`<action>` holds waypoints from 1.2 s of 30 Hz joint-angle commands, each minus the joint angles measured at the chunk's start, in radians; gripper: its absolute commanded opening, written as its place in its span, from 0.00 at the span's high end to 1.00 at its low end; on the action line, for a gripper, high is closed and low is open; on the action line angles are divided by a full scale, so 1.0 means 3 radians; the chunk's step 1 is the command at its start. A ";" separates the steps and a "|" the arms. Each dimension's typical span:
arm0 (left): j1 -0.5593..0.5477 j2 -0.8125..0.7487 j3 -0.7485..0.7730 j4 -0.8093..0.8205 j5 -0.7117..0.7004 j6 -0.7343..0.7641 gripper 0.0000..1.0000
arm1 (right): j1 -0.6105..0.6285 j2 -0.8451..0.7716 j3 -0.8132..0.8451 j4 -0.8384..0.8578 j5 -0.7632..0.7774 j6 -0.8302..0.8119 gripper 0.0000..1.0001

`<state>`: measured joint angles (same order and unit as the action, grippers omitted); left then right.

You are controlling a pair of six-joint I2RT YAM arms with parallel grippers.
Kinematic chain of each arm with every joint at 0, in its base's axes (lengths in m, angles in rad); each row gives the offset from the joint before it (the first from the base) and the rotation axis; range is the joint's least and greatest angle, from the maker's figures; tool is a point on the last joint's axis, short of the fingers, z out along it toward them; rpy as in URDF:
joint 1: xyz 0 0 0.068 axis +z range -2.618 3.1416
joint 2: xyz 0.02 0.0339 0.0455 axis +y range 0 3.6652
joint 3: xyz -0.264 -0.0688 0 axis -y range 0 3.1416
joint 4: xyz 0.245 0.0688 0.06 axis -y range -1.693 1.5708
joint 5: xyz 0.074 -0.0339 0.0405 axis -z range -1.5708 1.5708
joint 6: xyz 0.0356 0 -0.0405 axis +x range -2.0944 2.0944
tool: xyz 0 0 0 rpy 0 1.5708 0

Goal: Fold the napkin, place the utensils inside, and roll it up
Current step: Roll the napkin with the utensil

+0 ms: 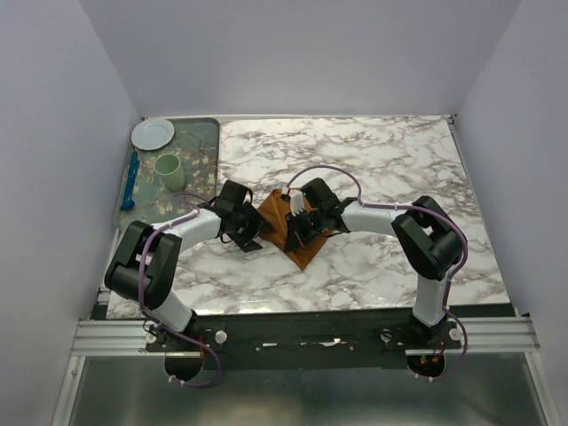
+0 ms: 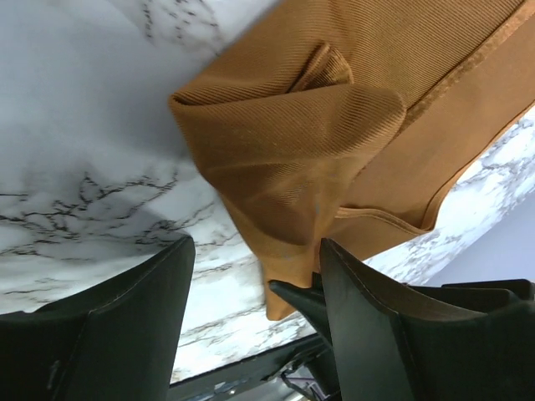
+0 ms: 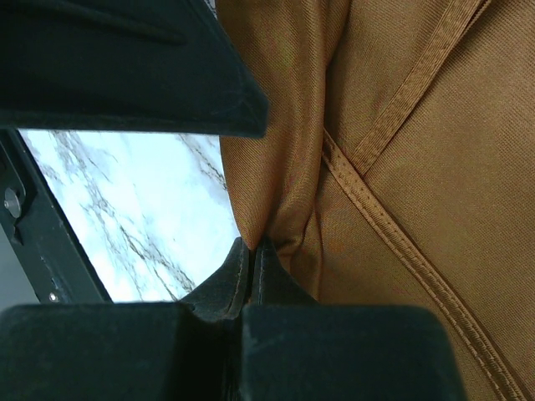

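The napkin [image 1: 288,232] lies on the bench [image 1: 390,169] near its middle, between the two arms. The left pincer [image 1: 251,226] stands at the napkin's left side. The right pincer [image 1: 300,224] sits over its right part, with a fold of cloth between its tips. A tray [image 1: 209,133] occupies the far left corner. On the tray, the plate [image 1: 153,133] lies farthest back, the cup [image 1: 169,170] in front of it, and a utensil [image 1: 131,180] along the left rim.
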<state>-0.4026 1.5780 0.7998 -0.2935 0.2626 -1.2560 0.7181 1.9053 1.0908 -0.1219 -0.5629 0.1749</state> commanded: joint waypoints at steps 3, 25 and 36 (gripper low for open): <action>-0.0110 0.0175 -0.0129 0.0211 -0.0257 -0.0405 0.31 | -0.0001 0.0138 -0.0108 -0.0120 0.0076 -0.0118 1.00; -0.0110 0.0396 0.0034 -0.0350 -0.0553 -0.0165 1.00 | 0.0158 -0.0215 -0.0149 -0.0222 0.0674 -0.0088 0.72; -0.0146 0.0252 0.0310 -0.0806 -0.0462 -0.0257 1.00 | 0.0750 -0.0491 -0.0088 -0.0161 0.1834 -0.0066 0.35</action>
<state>-0.4408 1.6615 0.8959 -0.3954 0.1841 -1.3388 0.8875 1.7847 1.0603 -0.1547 -0.2180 0.1661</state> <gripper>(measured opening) 0.066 0.598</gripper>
